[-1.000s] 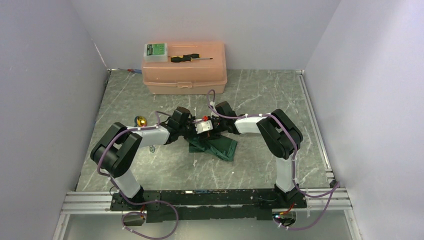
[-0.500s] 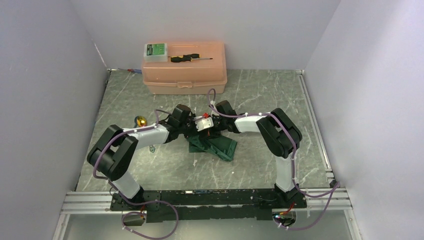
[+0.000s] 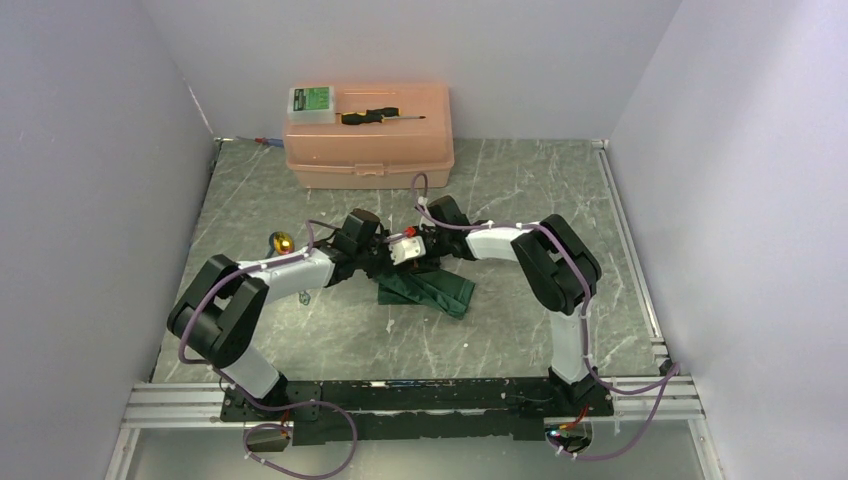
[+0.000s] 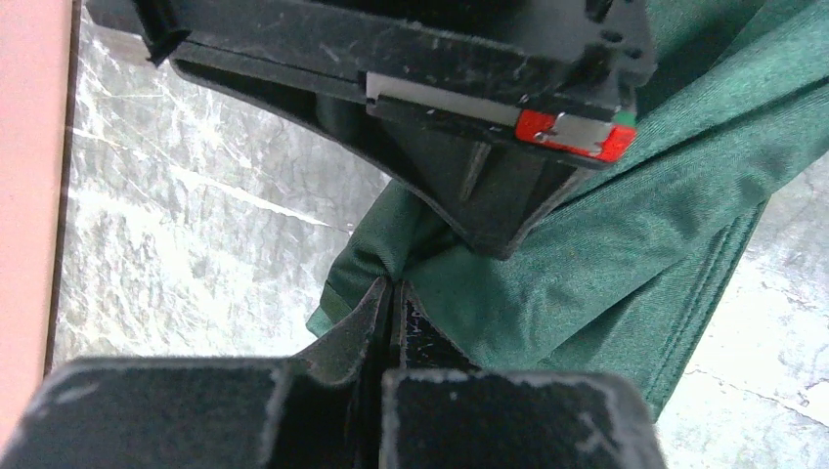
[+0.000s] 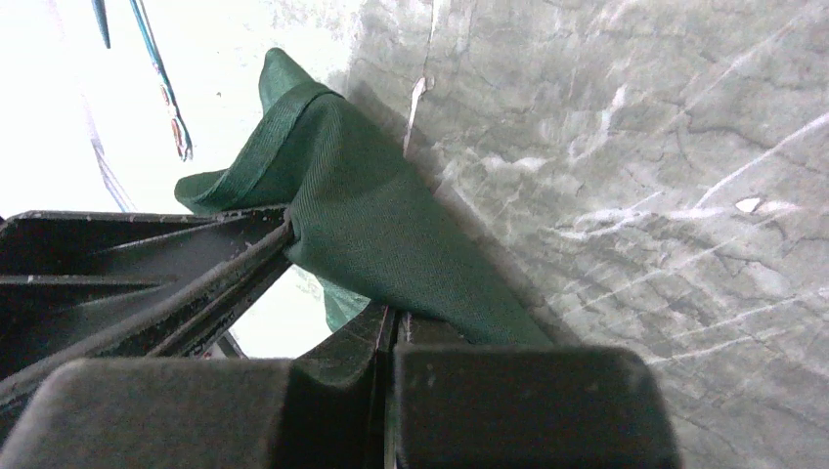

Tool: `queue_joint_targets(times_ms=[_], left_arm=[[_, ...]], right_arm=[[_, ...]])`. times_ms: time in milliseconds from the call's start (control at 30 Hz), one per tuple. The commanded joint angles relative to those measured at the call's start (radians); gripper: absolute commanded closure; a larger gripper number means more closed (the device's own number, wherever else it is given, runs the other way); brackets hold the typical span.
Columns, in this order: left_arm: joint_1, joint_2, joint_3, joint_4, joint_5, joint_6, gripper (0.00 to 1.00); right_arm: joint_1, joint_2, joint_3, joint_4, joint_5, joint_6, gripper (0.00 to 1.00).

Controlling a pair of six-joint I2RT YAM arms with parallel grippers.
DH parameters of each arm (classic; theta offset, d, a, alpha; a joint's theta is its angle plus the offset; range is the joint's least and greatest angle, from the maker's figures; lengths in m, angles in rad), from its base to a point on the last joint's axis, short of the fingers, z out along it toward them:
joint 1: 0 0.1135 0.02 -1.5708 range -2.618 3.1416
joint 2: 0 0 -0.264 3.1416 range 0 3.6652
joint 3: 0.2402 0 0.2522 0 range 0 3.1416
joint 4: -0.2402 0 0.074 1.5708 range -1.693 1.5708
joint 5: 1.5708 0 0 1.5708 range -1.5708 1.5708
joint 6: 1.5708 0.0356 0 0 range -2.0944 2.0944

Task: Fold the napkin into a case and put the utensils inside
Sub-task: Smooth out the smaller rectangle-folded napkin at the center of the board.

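Both arms meet at table (image 3: 520,200) centre. The left gripper (image 4: 391,293) is clamped on a bunched fold of the dark green napkin (image 3: 435,292), jaws pressed together with cloth between. The right gripper (image 5: 391,318) is likewise pinched on a napkin edge, which tents up off the marble. The rest of the napkin lies flat, trailing toward 4 o'clock from the grippers.

I judge this is mid-fold, with no utensils in yet. To do it well:
- Move both wrists together so the held edge stays taut.
- Carry it low across the flat part and lay edge on edge.
- Don't drag the whole cloth.
- Let go only once it lies flat, leaving one side open as a pocket.

The gold-headed utensil (image 3: 282,241) sits well apart, at 9 o'clock from the napkin.

Hard to read:
- From above, the wrists cover both sets of fingertips.
- I can't tell how many layers each pinch holds.
- The other arm's black body blocks the top of the left wrist view.
- The right wrist view is blown out white at upper left.
- A small pale thing (image 3: 303,296) by the left forearm may be the silver utensil, but it's too small to tell.
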Motion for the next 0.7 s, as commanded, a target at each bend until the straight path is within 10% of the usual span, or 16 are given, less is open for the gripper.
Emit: queue_joint_targets(times_ms=[0,667], left_arm=[[-0.007,-0.044,0.016,-0.029,0.052,-0.016,0.97],[-0.017,-0.060,-0.032,-0.105,0.127,0.085,0.97]], right_arm=[[0.001,0.011,0.062,-0.040,0.036,-0.032,1.00],[0.006,0.089,0.174,-0.085,0.013,-0.100,1.00]])
